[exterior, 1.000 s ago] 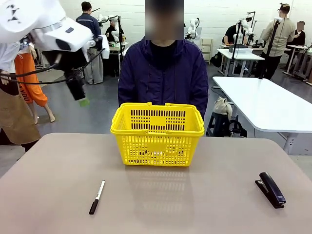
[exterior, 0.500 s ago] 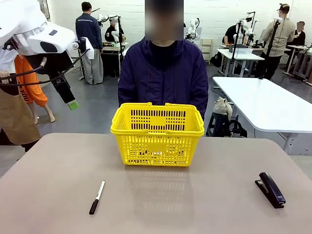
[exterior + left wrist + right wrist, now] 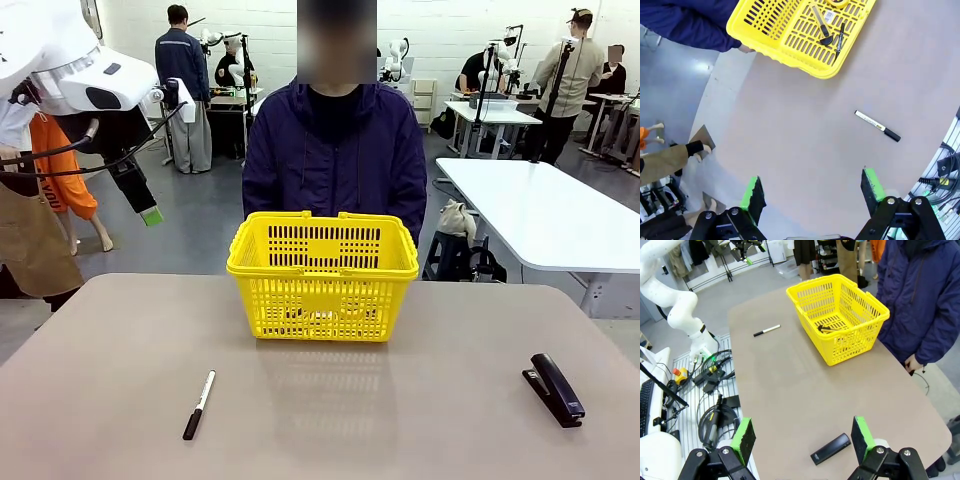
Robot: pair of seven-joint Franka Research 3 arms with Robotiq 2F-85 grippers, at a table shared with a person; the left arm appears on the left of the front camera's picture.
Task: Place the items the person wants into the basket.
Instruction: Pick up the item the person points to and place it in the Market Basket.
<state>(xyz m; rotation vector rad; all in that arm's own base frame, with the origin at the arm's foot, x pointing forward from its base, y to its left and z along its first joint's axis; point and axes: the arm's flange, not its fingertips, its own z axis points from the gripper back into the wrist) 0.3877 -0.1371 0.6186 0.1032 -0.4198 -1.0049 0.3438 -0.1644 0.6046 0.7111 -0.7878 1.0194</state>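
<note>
Yellow basket (image 3: 323,275) sits mid-table before the person (image 3: 335,160), holding your utility knife (image 3: 820,29) and marker (image 3: 839,39); left gripper (image 3: 812,192) and right gripper (image 3: 802,437) both gape wide, empty, raised.

I can make out no word, brand or number on the table or in the basket. The white-and-black pen (image 3: 877,126) lying on the table (image 3: 805,150) carries a line of dark print along its barrel, too small for me to read. The basket's floor bears a pale label beside the utility knife, also illegible.
</note>
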